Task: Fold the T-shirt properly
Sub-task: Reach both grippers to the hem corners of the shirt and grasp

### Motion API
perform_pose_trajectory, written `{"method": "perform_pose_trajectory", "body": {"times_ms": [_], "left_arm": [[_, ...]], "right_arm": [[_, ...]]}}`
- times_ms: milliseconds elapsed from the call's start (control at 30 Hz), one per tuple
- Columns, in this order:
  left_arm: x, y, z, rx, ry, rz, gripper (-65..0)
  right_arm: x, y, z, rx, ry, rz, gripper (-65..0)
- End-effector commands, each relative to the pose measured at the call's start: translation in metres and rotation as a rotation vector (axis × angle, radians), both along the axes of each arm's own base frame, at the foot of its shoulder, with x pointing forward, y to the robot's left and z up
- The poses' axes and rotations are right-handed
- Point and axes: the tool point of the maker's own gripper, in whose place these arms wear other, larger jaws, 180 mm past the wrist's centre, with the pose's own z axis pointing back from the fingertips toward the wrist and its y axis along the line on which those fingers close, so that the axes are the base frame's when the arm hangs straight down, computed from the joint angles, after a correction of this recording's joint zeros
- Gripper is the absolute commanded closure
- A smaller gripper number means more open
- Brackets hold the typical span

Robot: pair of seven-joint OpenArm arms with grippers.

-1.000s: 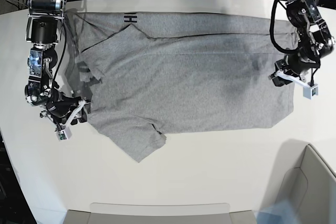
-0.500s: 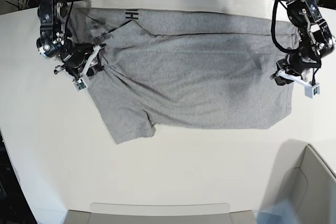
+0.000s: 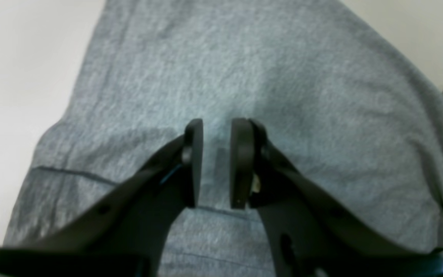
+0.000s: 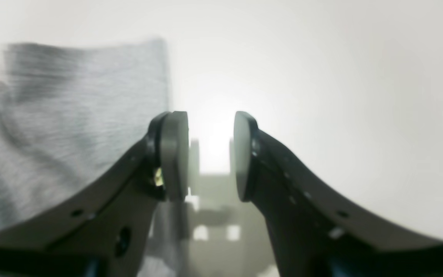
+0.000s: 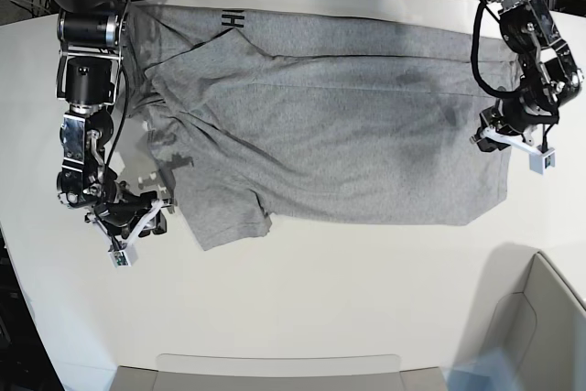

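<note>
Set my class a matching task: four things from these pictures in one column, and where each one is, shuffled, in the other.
Things
1. Left pincer
2. Right pincer
3. Black letter H
4. Grey bin

Places
A. In the base view's lower right corner
B. Open, over the white table beside the shirt's edge
C. Near the far edge of the shirt
D. Open, over the shirt's plain grey cloth

Pairs: 1-D, 2-B, 3-C, 4-A

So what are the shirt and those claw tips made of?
The T-shirt looks like matte knit cotton: flecked grey, softly creased. The left gripper's fingers seem dark plastic or rubber, dull and smooth-edged; I can't tell which.
</note>
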Motion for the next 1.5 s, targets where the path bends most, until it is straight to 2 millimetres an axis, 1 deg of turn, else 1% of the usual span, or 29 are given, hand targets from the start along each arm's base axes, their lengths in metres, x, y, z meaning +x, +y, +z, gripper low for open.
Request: {"method": "perform_pose_trajectory", "body": {"times_ms": [0,100,167,233,333,400,433,467,500,567,633,667,733,800,900,967,1000,1067,1167,1233,1400,1467], "left_arm": [[0.008,0.005,0.014,0.019,-0.043,-0.001,-12.2],[0.008,0.005,0.014,0.019,-0.043,-0.001,-12.2],[0.008,0.005,0.014,0.019,-0.044,-0.003,-12.2],[0.010,0.005,0.015,0.019,-0.047,-0.004,-12.2],[0.010,0.004,0.015,0.015,-0.049,-0.005,-12.3],[0.012,0.004,0.016,0.017,-0.055,-0.003,-12.5],[0.018,0.006,0.022,0.023,-0.083,0.003,-12.5],[0.027,0.008,0.030,0.034,-0.123,0.014,-12.7],[0.034,0.011,0.033,0.038,-0.148,0.026,-12.8],[0.042,0.018,0.028,0.022,-0.156,0.052,-14.7],[0.061,0.026,0.031,0.001,-0.181,0.082,-18.3],[0.070,0.036,0.034,0.000,-0.191,0.100,-20.2],[0.093,0.045,0.038,-0.002,-0.213,0.111,-22.6],[0.118,0.057,0.037,0.045,-0.215,0.100,-22.9],[0.146,0.068,0.024,0.133,-0.185,0.065,-22.9],[0.159,0.074,0.014,0.179,-0.162,0.054,-22.9],[0.163,0.075,0.010,0.190,-0.147,0.050,-22.9],[0.167,0.074,0.002,0.203,-0.114,0.039,-22.9],[0.167,0.073,-0.008,0.215,-0.076,0.025,-22.9],[0.165,0.071,-0.013,0.223,-0.058,0.013,-22.9],[0.151,0.068,-0.038,0.259,0.028,-0.032,-22.9],[0.149,0.067,-0.042,0.269,0.036,-0.042,-22.9]], "right_arm": [[0.022,0.002,0.020,0.028,-0.072,0.005,-19.3],[0.024,0.006,-0.002,0.042,-0.020,0.009,-19.3],[0.022,0.011,-0.011,0.050,0.006,0.011,-19.3],[0.019,0.025,-0.020,0.074,0.024,0.019,-19.3],[0.007,0.031,-0.042,0.091,0.076,0.013,-19.3],[0.002,0.046,-0.051,0.116,0.100,0.025,-19.3],[-0.002,0.052,-0.056,0.124,0.111,0.032,-19.3],[-0.004,0.060,-0.058,0.134,0.116,0.039,-19.3],[-0.005,0.067,-0.059,0.141,0.121,0.048,-19.3],[-0.008,0.075,-0.062,0.128,0.131,0.078,-19.3],[-0.012,0.085,-0.065,0.091,0.139,0.131,-19.3],[-0.014,0.089,-0.065,0.073,0.140,0.157,-19.3],[-0.021,0.091,-0.072,0.045,0.155,0.187,-19.3],[-0.024,0.091,-0.074,0.043,0.159,0.191,-19.3],[-0.026,0.090,-0.076,0.043,0.164,0.190,-19.3],[-0.031,0.081,-0.081,0.031,0.176,0.182,-19.3],[-0.032,0.080,-0.082,0.030,0.178,0.181,-19.3],[-0.032,0.080,-0.081,0.028,0.175,0.182,-19.3],[-0.030,0.071,-0.078,0.015,0.165,0.177,-19.3],[-0.030,0.069,-0.078,0.012,0.165,0.175,-19.3],[-0.030,0.061,-0.078,0.001,0.166,0.167,-19.3],[-0.030,0.061,-0.078,0.001,0.166,0.167,-19.3]]}}
